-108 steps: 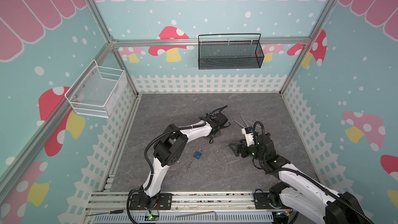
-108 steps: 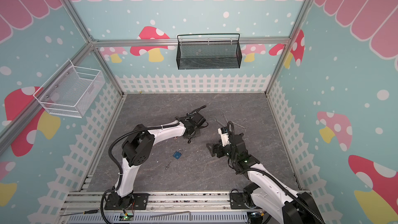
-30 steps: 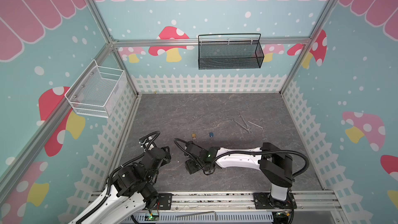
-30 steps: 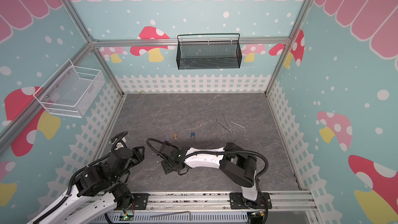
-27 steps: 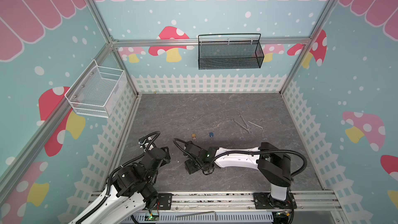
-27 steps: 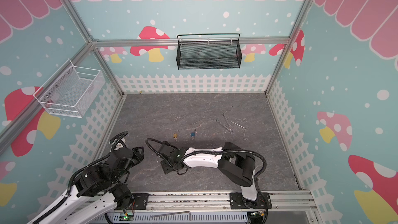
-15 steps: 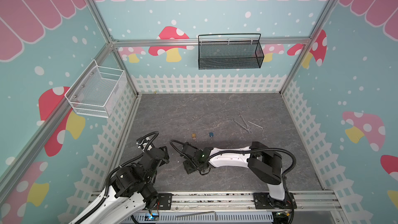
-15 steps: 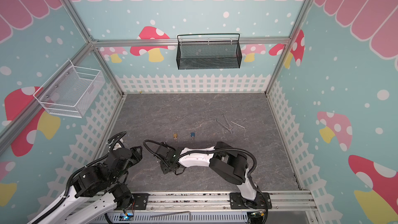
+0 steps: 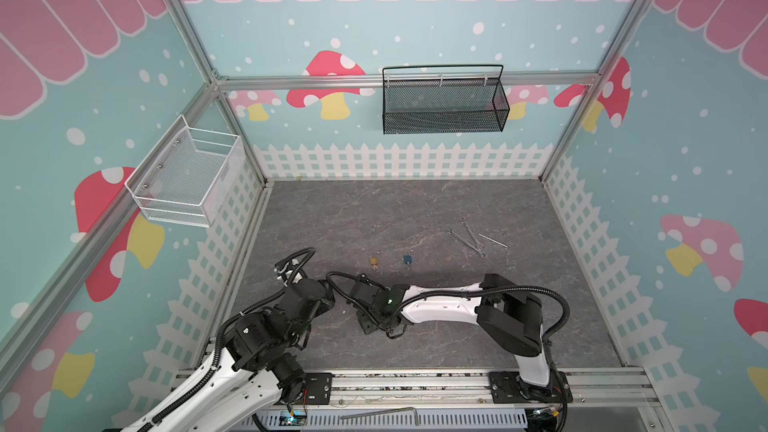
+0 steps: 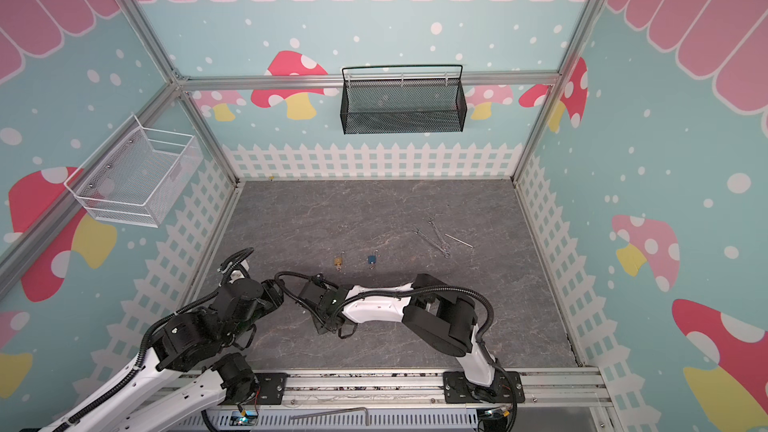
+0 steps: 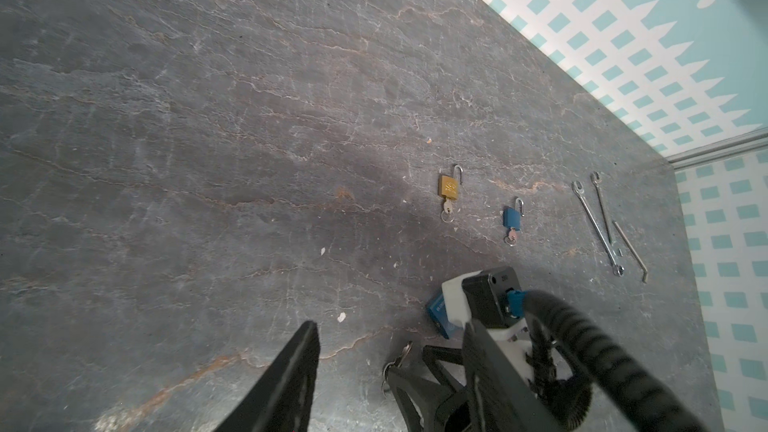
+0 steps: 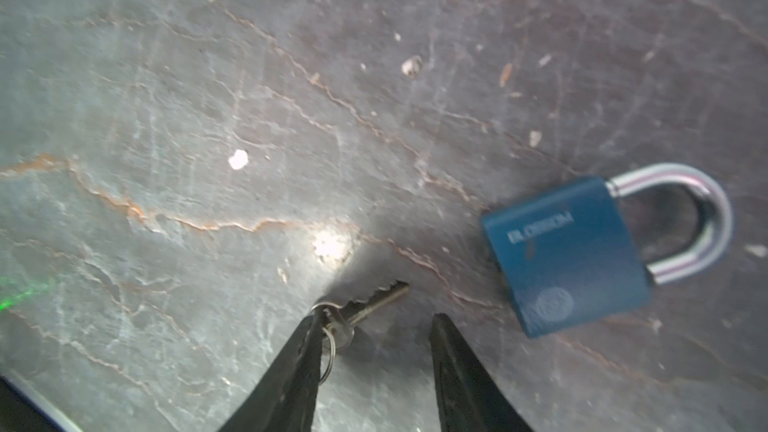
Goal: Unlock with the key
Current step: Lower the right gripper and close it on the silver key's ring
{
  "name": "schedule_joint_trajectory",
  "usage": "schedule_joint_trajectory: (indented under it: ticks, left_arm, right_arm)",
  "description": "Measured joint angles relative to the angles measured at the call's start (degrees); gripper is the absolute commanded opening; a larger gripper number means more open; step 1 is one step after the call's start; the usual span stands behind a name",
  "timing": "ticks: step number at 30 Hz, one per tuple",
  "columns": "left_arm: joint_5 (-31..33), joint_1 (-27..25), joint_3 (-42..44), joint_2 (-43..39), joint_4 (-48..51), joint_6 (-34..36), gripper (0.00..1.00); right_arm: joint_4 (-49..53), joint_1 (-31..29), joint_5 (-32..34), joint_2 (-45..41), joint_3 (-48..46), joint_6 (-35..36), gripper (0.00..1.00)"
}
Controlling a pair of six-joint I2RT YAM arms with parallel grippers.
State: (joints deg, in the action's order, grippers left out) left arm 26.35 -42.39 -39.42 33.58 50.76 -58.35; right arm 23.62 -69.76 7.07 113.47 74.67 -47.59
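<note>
- Right gripper (image 12: 374, 317): low over the grey floor (image 9: 415, 209), lower centre of both top views (image 10: 322, 328). Jaws stand apart; nothing is clamped between them.
- Key (image 12: 374, 299): lies flat on the floor at the right gripper's tips. Its ring end sits against one finger (image 12: 307, 351) and its toothed blade points toward the padlock. The left wrist view shows it beside the same finger (image 11: 401, 357).
- Blue padlock (image 12: 569, 255): flat on the floor just beside the right gripper, apart from the key. Both shackle legs sit in the body. In the left wrist view only a corner (image 11: 440, 315) shows past the right arm's wrist. In both top views that arm covers it.
- Left gripper (image 11: 390, 324): lower left of both top views (image 9: 330, 297), raised off the floor and aimed toward the right gripper. Its fingers (image 11: 291, 376) are spread and hold nothing.
- Small brass padlock (image 9: 375, 261) and small blue padlock (image 9: 408, 259): side by side at frame centre, well apart from both grippers. Each has a key in it and its shackle swung out.
- Wrenches (image 9: 467, 236): loose on the floor, right of centre.
- Black mesh basket (image 9: 442, 101): on the rear wall.
- White wire basket (image 9: 187, 178): on the wall at frame left.
</note>
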Motion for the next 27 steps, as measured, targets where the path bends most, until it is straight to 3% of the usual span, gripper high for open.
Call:
schedule_joint_trajectory:
  ticks: [12,18,27]
  left_arm:
    - [-4.6,0.0,0.0,3.1,-6.0,-0.2,0.54]
    - [-5.5,0.0,0.0,3.7,-8.4,-0.7,0.54]
    - [-8.6,0.0,0.9,3.1,-10.7,-2.1,0.52]
  right_arm:
    - [2.4,0.5,-1.0,-10.7,-9.9,1.7,0.44]
    - [0.1,0.7,-5.0,-11.2,-10.0,3.7,0.41]
    - [2.0,1.1,-5.3,-12.1,-12.4,5.0,0.42]
